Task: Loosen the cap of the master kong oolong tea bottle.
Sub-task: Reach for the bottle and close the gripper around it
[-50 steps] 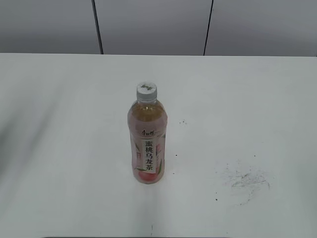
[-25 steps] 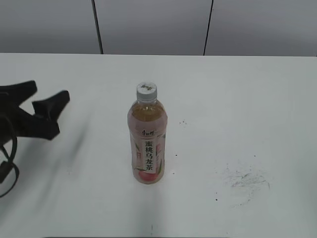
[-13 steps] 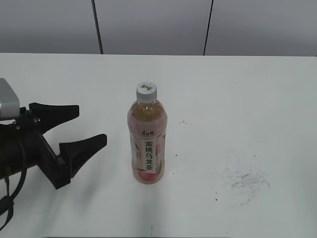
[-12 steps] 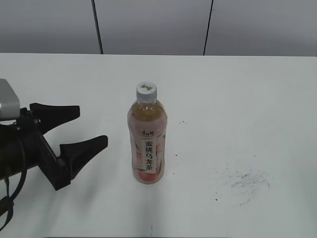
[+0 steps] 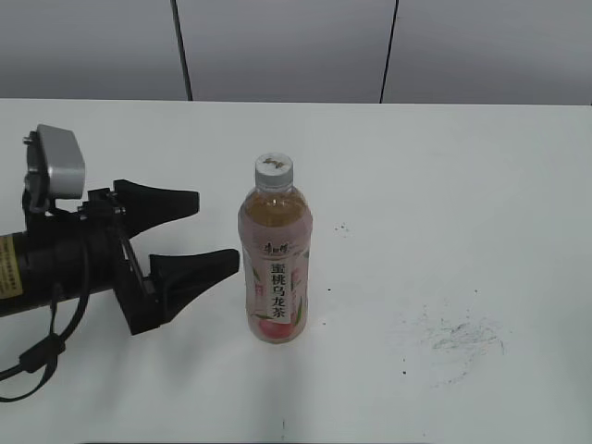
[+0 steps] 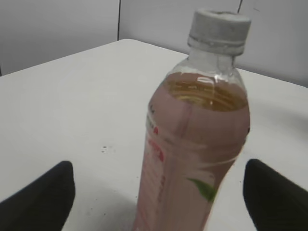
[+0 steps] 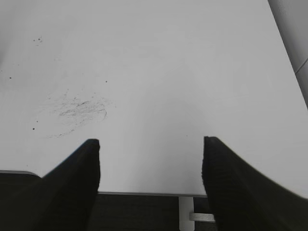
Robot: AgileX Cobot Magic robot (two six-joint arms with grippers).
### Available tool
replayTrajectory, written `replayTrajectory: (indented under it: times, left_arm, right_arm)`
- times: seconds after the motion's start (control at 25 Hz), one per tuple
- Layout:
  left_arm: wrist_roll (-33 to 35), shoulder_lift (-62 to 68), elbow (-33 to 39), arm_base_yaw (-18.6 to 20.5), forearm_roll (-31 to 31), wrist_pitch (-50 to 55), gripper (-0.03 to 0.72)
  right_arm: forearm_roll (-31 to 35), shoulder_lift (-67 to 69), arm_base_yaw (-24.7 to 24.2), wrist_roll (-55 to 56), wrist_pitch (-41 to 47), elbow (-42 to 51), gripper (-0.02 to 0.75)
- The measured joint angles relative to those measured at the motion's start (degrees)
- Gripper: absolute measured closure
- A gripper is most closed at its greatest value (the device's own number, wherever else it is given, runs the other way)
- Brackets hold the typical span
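Observation:
The master kong oolong tea bottle (image 5: 276, 268) stands upright in the middle of the white table, amber tea inside, pink label facing front. Its white-grey cap (image 5: 275, 170) sits on top. My left gripper (image 5: 218, 228) is open, level with the bottle's upper body just to its left, fingertips short of it and not touching. In the left wrist view the bottle (image 6: 192, 144) and cap (image 6: 219, 30) rise between the wide-apart fingers of the left gripper (image 6: 157, 168). My right gripper (image 7: 150, 141) is open and empty over the table's edge; the exterior view does not show it.
Grey scuff marks (image 5: 458, 335) mark the table right of the bottle, also seen from the right wrist (image 7: 77, 108). The table's edge (image 7: 144, 193) runs under the right fingers. Grey wall panels (image 5: 287, 46) stand behind the table.
My left arm has come in from the left edge toward the bottle, and its jaws have spread wider. The bottle has not moved.

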Motion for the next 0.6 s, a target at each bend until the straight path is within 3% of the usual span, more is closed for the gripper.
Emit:
replayTrajectory:
  times: [0.28,0.6]
  left_arm:
    - [-0.4,2.9,-5.3,-6.7,-0.1,0.1,0.053]
    - [-0.6,6.9,-10.8,-10.0,-1.9,0.0,0.062]
  right_arm:
    - [0.0,0.5,0.0,0.0,0.0,0.0,0.236]
    - [0.0,0.5,0.0,0.0,0.0,0.0,0.236]
